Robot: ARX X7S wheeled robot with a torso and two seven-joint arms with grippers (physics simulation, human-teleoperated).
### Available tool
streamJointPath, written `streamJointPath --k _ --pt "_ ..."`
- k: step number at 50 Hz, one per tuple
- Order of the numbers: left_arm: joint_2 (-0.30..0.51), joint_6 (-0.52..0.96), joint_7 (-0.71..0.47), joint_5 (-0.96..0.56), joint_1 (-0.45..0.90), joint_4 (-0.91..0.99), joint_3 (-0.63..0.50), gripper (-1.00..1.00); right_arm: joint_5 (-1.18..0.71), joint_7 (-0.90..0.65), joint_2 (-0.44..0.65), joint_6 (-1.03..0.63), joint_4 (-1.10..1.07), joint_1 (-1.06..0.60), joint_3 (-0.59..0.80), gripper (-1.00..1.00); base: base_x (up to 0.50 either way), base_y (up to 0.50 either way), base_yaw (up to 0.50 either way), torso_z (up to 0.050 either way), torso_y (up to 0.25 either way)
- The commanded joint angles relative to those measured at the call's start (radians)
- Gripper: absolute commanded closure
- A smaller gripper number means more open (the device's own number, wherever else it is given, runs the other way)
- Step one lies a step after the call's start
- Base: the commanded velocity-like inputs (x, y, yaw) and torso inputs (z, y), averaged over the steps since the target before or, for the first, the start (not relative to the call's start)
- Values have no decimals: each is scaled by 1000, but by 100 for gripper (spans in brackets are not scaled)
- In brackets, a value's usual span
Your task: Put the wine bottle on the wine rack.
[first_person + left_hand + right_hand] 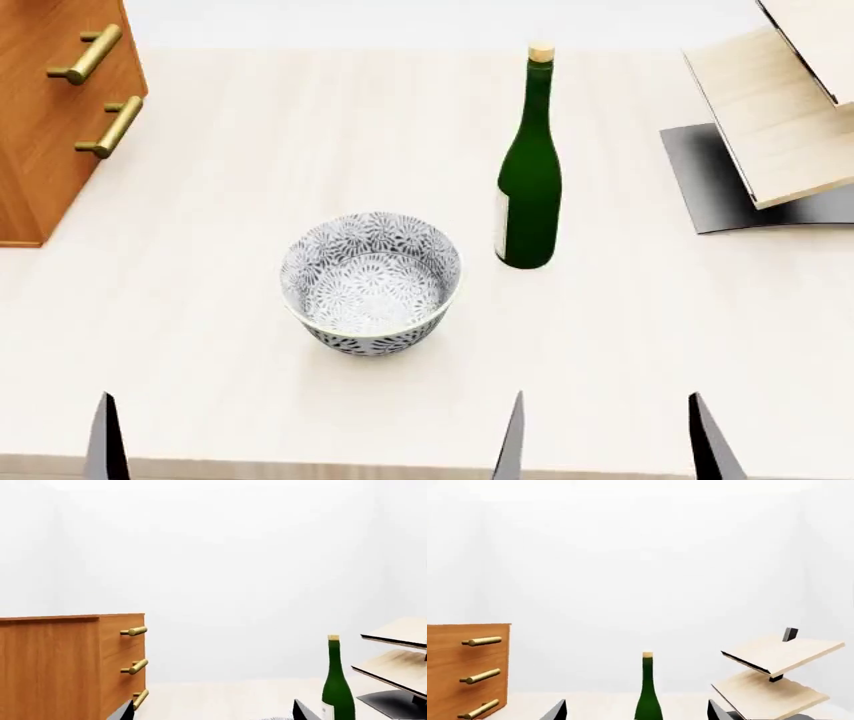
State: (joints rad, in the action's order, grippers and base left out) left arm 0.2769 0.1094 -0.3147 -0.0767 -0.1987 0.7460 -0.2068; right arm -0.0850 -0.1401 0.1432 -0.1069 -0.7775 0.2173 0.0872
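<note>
The wine bottle point(530, 180) stands upright on the pale table, dark green with a tan cork. The wine rack point(774, 130) is to its right: tilted light boards on a grey base point(701, 190). My right gripper point(607, 400) is open and empty near the table's front edge, well short of the bottle. In the right wrist view the wine bottle point(648, 690) appears between the open jaws of the right gripper point(637, 702), with the wine rack point(774, 655) beside it. My left gripper point(213, 702) is open and empty. It sees the wine bottle point(337, 685) and the wine rack point(397, 667) off to one side.
A patterned bowl point(371, 280) sits left of the bottle and closer to me. A brown drawer cabinet point(47, 110) with brass handles stands at the table's far left, and the same cabinet point(60, 665) fills one side of the left wrist view. One left fingertip point(107, 440) shows.
</note>
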Motion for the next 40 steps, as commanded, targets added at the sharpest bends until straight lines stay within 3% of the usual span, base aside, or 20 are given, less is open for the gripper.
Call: streamJointPath --k 1,18,40 --pt "21 -59 -26 40 -51 118 -2 -100 26 -16 17 101 -96 52 10 -100 0 0 0 0 0" --pt "24 -107 -42 65 -58 112 -8 -100 24 -30 36 113 -97 57 23 -100 11 0 0 0 0" --pt "30 -107 -53 69 -54 101 -17 -100 24 -50 55 106 -89 53 38 -100 165 0 0 0 0"
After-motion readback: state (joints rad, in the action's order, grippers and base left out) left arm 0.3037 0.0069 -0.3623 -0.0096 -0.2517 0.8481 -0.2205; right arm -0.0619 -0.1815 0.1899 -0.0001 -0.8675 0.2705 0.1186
